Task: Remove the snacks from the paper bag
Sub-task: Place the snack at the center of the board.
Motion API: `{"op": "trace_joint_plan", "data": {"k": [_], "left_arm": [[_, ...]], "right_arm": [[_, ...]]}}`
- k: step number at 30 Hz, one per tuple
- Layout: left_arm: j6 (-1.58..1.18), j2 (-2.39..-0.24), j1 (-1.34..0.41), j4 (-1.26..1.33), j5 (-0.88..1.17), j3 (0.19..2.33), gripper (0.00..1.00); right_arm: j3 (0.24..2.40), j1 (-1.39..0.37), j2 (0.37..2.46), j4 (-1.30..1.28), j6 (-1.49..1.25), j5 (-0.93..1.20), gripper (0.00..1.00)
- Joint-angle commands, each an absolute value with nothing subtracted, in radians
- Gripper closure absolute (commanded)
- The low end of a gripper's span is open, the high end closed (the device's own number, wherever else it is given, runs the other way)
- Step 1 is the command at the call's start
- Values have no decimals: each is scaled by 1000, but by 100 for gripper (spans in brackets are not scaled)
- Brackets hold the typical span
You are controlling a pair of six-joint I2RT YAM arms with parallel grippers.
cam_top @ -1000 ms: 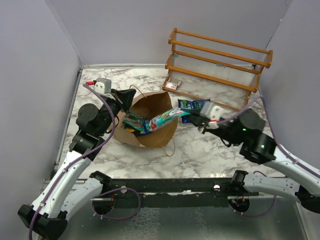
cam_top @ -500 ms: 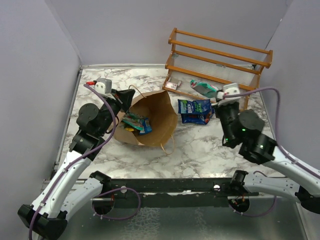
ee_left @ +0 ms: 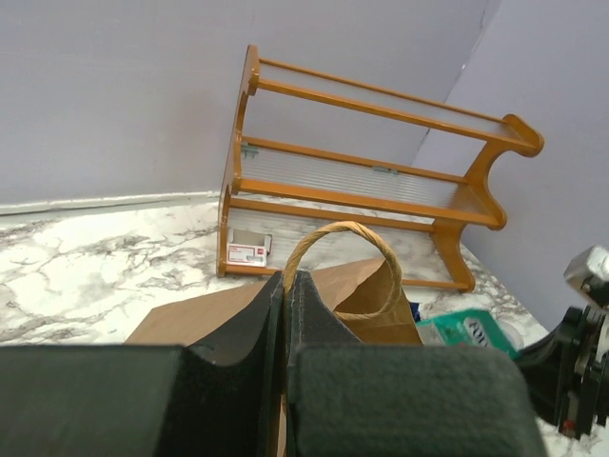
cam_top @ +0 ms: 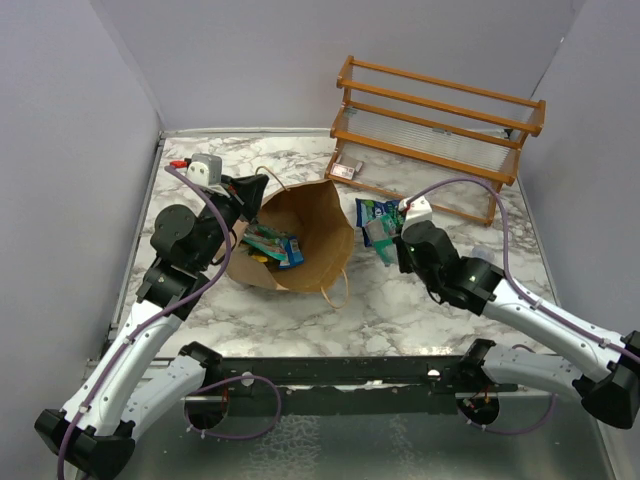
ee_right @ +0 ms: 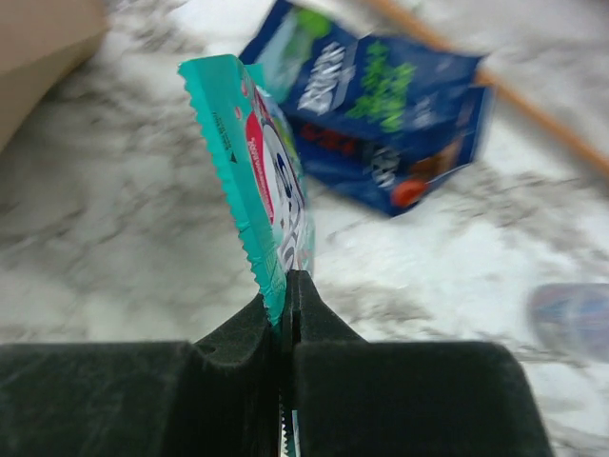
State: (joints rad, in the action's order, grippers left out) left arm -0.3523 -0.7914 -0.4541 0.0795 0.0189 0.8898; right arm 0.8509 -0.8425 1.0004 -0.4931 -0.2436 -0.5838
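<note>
**A:** Where's the teal packet [ee_right: 266,181]?
**B:** Pinched on end in the right claw [ee_right: 285,286], over the table [cam_top: 400,300] just right of the paper bag [cam_top: 310,250].
**A:** And the other packets [cam_top: 272,245]?
**B:** Some in the bag, to that claw's left, the navy-blue on the table beside the claw; the left claw [ee_left: 285,286] clamps the rim.

Wooden rack [cam_top: 430,132]: orange-brown, three tiers with railed edges, shelves of ribbed clear panel, standing upright at the far right of the table, close to the back wall [cam_top: 300,60]. Shelves carry nothing visible. Small pale flat box [cam_top: 346,170] with a reddish mark: lying flat on the table surface at the foot of the rack's left end, beneath the lowest shelf. Table [cam_top: 420,300]: white marble pattern with grey veining. Walls: plain lilac-grey on three sides. Right wrist view: a blurred translucent item [ee_right: 571,319] at the right edge, identity not determinable
</note>
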Motion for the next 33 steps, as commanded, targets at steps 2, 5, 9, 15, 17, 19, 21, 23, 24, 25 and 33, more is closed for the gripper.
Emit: {"op": "trace_joint_plan", "data": {"k": [2, 5, 9, 15, 17, 19, 21, 23, 24, 25, 33], "left_arm": [[-342, -785, -456, 87, -4, 909, 100], [-341, -786, -456, 83, 0, 910, 100], [-338, -780, -456, 68, -2, 920, 100], [-334, -755, -456, 57, -10, 918, 100], [-332, -752, -456, 49, -13, 915, 100], [-335, -750, -456, 48, -13, 905, 100], [-339, -750, -456, 58, -12, 893, 100], [-346, -756, -456, 69, -7, 888, 100], [-348, -760, -456, 74, -3, 889, 100], [-349, -763, -456, 76, 1, 891, 100], [-357, -770, -456, 91, 17, 887, 100]], "right_arm": [[785, -842, 954, -444, -477, -222, 99], [783, -840, 960, -375, -507, -139, 99], [861, -811, 1029, -362, -521, -99, 99], [860, -642, 1142, -349, -577, 289, 99], [813, -571, 1162, -291, -575, 538, 99], [768, -504, 1178, -244, -566, 759, 99], [744, -457, 1187, -268, -538, 787, 99], [739, -412, 1195, -328, -487, 733, 99], [743, -395, 1202, -373, -461, 669, 99], [752, -376, 1212, -417, -446, 598, 99], [686, -266, 1348, -446, -480, 295, 88]]}}
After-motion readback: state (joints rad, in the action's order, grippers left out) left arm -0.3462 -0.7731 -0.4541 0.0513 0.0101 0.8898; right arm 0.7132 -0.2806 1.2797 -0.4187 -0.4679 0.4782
